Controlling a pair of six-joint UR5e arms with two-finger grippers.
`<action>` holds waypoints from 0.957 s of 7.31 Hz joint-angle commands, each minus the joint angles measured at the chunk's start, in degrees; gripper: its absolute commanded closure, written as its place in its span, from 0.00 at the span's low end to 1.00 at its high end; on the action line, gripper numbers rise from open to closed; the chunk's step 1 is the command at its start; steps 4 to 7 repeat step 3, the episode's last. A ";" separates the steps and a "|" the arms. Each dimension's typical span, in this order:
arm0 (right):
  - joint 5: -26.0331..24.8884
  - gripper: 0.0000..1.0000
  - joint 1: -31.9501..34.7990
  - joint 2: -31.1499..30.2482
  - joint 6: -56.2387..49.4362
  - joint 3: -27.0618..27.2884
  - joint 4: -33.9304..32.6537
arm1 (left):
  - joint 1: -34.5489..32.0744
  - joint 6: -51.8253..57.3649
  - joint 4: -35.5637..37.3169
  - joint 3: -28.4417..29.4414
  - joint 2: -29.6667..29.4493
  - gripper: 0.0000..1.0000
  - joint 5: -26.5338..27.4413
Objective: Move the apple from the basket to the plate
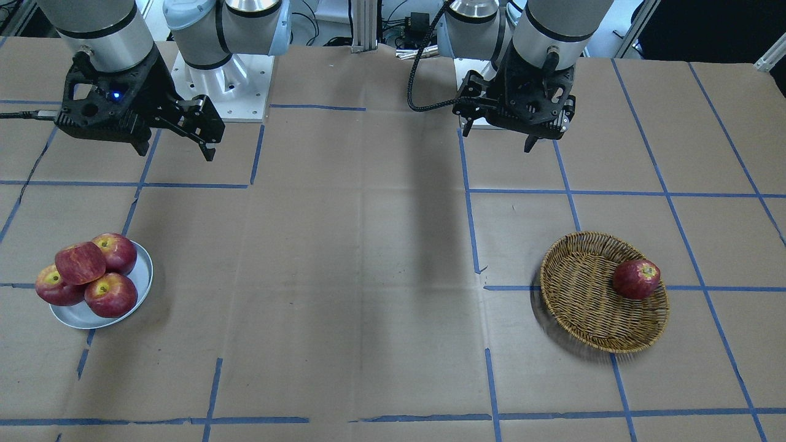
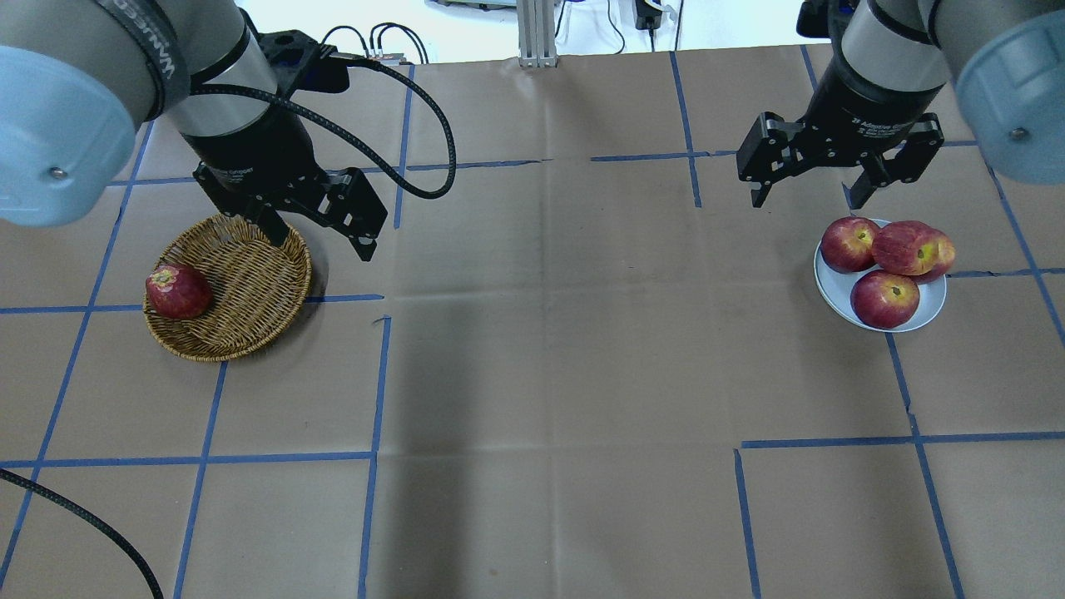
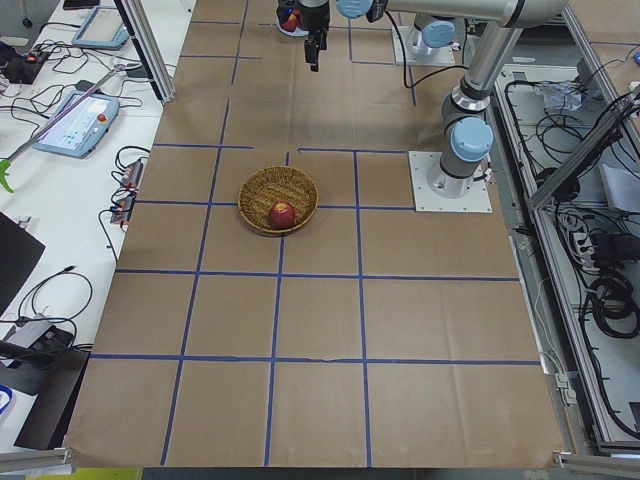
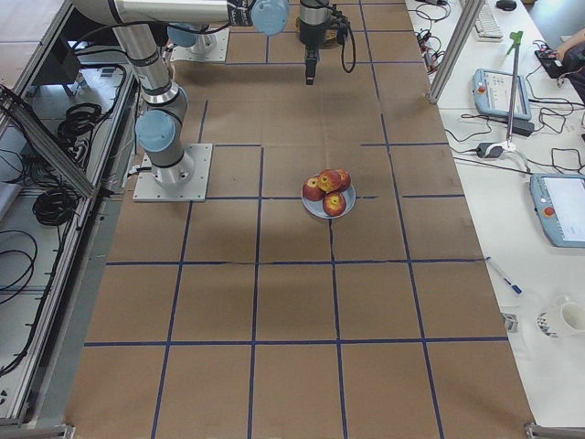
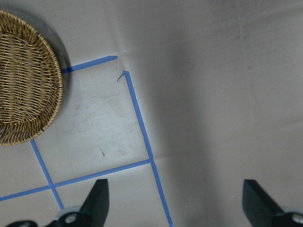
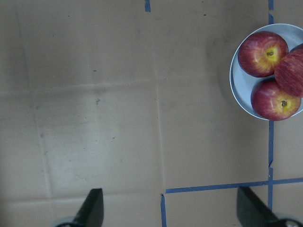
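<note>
My left pincer (image 2: 320, 241) and right pincer (image 2: 805, 198) both gape wide, empty. One apple (image 2: 177, 291) lies in the basket (image 2: 250, 274); four more apples (image 2: 884, 298) crowd the plate (image 2: 834, 288), one half hidden behind another.

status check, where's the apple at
Left gripper open, right gripper open, both empty. Apple in basket, not gripped. Plate crowded with other apples, little room.
</note>
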 commanded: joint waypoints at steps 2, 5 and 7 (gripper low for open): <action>0.09 0.00 0.14 0.00 0.03 0.04 0.02 | 0.03 0.09 0.00 0.00 0.00 0.01 0.00; 0.09 0.00 0.14 0.00 0.03 0.04 0.02 | 0.03 0.09 0.00 0.00 0.00 0.01 0.00; 0.09 0.00 0.14 0.00 0.03 0.04 0.02 | 0.03 0.09 0.00 0.00 0.00 0.01 0.00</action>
